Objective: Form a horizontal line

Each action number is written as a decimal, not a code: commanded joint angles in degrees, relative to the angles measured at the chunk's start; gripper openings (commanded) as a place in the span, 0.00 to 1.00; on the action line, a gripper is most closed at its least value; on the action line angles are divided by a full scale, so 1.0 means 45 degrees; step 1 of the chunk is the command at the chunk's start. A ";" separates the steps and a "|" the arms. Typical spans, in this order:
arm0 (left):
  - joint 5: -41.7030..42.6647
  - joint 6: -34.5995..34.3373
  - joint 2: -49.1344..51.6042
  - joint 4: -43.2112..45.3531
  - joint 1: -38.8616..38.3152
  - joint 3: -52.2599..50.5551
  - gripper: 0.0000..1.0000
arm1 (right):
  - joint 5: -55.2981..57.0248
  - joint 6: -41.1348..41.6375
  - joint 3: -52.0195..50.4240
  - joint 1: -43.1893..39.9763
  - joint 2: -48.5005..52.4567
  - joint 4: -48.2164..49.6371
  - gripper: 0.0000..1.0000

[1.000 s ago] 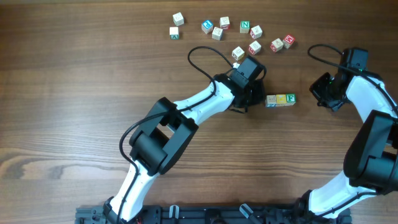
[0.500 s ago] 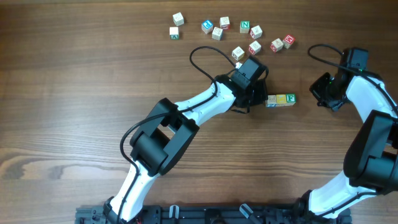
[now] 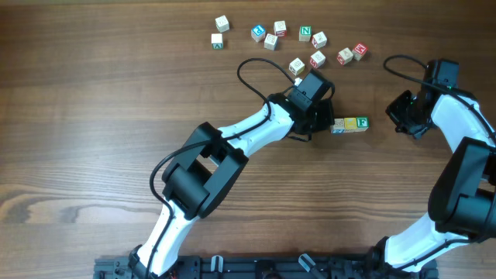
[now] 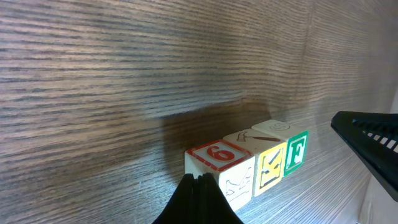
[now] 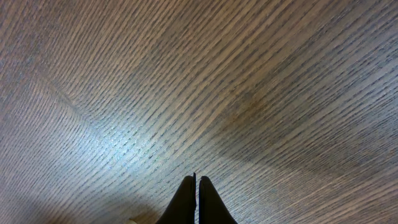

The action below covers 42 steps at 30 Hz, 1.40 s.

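Cubes stood in a short row (image 3: 349,124) right of centre on the wooden tabletop (image 3: 93,116): a pale whitish wooden letter cube (image 4: 219,163) with a red-framed top, a yellow wooden letter cube (image 4: 271,172) and a wooden cube with a green F (image 4: 298,149), faces touching. The line looked essentially formed; at most a small straightening nudge seemed left. The left gripper (image 4: 199,184) had its fingers pressed together, tip against the whitish cube at the row's left end. The right gripper (image 5: 196,190), fingers likewise together, hovered over bare wood to the right. Loose white letter cubes (image 3: 305,34) lay scattered on the far side, apart from the row.
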 commanded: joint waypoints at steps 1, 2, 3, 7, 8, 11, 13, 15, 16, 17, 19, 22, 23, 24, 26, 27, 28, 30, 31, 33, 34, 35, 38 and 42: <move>0.0146 -0.0053 0.0121 -0.0058 -0.0078 -0.0107 0.04 | -0.0073 0.0189 0.0267 0.0019 0.0253 0.0024 0.05; 0.0146 -0.0053 0.0121 -0.0049 -0.0083 -0.0107 0.04 | -0.0073 0.0189 0.0267 0.0019 0.0253 0.0024 0.05; 0.0146 -0.0053 0.0121 -0.0034 -0.0083 -0.0107 0.04 | -0.0073 0.0189 0.0267 0.0019 0.0253 0.0024 0.05; 0.0151 -0.0058 0.0121 0.0068 -0.0083 -0.0107 0.04 | -0.0073 0.0189 0.0267 0.0019 0.0253 0.0024 0.05; 0.0151 -0.0058 0.0121 0.0102 -0.0083 -0.0107 0.04 | -0.0073 0.0189 0.0267 0.0019 0.0253 0.0024 0.05; 0.0155 -0.0058 0.0126 0.0189 -0.0107 -0.0107 0.04 | -0.0073 0.0194 0.0267 0.0019 0.0253 0.0029 0.05; 0.0155 -0.0058 0.0121 0.0194 -0.0151 -0.0107 0.04 | -0.0073 0.0189 0.0267 0.0019 0.0253 0.0024 0.05; 0.0151 -0.0053 0.0126 0.0228 -0.0189 -0.0107 0.04 | -0.0073 0.0194 0.0267 0.0019 0.0253 0.0024 0.05; 0.0151 -0.0058 0.0126 0.0257 -0.0204 -0.0107 0.04 | -0.0073 0.0194 0.0267 0.0019 0.0253 0.0024 0.05; 0.0151 -0.0053 0.0121 0.0282 -0.0214 -0.0107 0.04 | -0.0073 0.0194 0.0267 0.0019 0.0253 0.0024 0.05; 0.0151 -0.0053 0.0126 0.0287 -0.0214 -0.0107 0.04 | -0.0073 0.0194 0.0267 0.0019 0.0253 0.0024 0.05; 0.0141 -0.0053 0.0121 0.0287 -0.0214 -0.0107 0.04 | -0.0073 0.0194 0.0267 0.0019 0.0253 0.0024 0.05; 0.0141 -0.0053 0.0121 0.0282 -0.0209 -0.0107 0.04 | -0.0073 0.0194 0.0267 0.0019 0.0253 0.0024 0.05; 0.0141 -0.0053 0.0126 0.0287 -0.0209 -0.0107 0.04 | -0.0073 0.0194 0.0267 0.0019 0.0253 0.0024 0.05; 0.0102 -0.0053 0.0121 0.0287 -0.0209 -0.0107 0.04 | -0.0073 0.0194 0.0267 0.0019 0.0253 0.0024 0.05; 0.0097 -0.0053 0.0121 0.0287 -0.0209 -0.0107 0.04 | -0.0073 0.0189 0.0267 0.0019 0.0253 0.0024 0.05; 0.0063 -0.0049 0.0121 0.0287 -0.0209 -0.0107 0.04 | -0.0073 0.0189 0.0267 0.0019 0.0253 0.0024 0.05; -0.0049 -0.0044 0.0121 0.0287 -0.0209 -0.0107 0.04 | -0.0073 0.0194 0.0267 0.0019 0.0253 0.0024 0.05; -0.0165 0.0005 0.0121 0.0282 -0.0209 -0.0107 0.04 | -0.0078 0.0189 0.0267 0.0019 0.0253 0.0019 0.05; -0.0287 0.0044 0.0117 0.0277 -0.0209 -0.0102 0.04 | -0.0083 0.0194 0.0267 0.0019 0.0253 0.0005 0.05; -0.0287 0.0044 0.0112 0.0277 -0.0194 -0.0102 0.04 | -0.0175 0.0199 0.0267 0.0019 0.0253 -0.0044 0.05; -0.0287 0.0049 0.0063 0.0214 -0.0151 -0.0102 0.04 | -0.0442 0.0189 0.0267 0.0019 0.0253 -0.0180 0.05; -0.0340 0.0529 -0.0189 -0.0180 0.0078 -0.0102 0.04 | -0.0743 0.0185 0.0267 0.0019 0.0253 -0.0374 0.05; -0.1865 0.0724 -0.0855 -0.1496 0.0291 -0.0102 0.04 | -0.0729 0.0180 0.0267 0.0019 0.0253 -0.0704 0.05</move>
